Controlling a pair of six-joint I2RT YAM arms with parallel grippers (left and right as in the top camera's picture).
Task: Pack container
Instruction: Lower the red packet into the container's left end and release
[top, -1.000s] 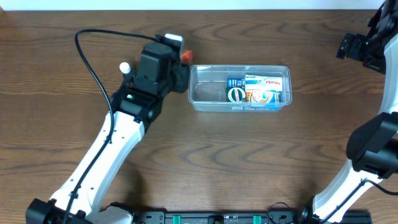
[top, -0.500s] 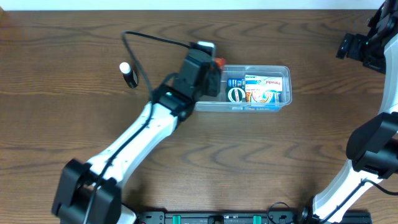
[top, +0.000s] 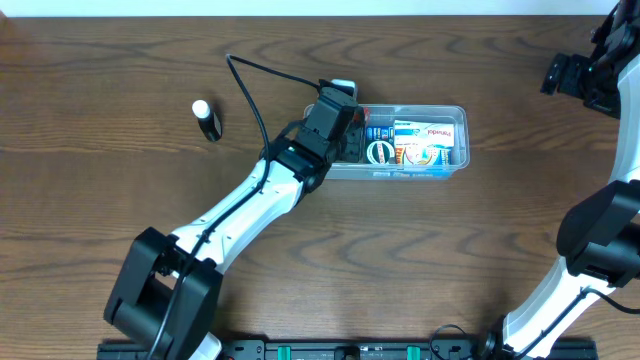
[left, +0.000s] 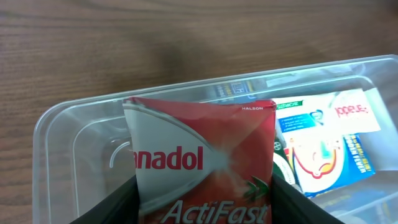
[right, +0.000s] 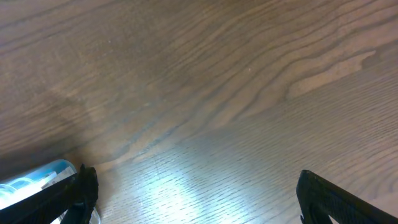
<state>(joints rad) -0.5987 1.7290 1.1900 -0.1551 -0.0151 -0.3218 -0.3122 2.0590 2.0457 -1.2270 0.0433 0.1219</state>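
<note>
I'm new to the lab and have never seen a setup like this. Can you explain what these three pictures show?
These are two robot arms at a wooden table. One picture looks down from above; the other two come from a camera on each wrist. From above, the left arm reaches over the left end of a clear plastic container, which already holds some printed boxes. Its wrist picture shows its jaws closed on a red Panadol packet, held over the container's empty part. The right arm stands at the side, jaws open and empty; its camera sees mostly bare wood. A small black item with a white cap lies on the table, apart from the container.
</note>
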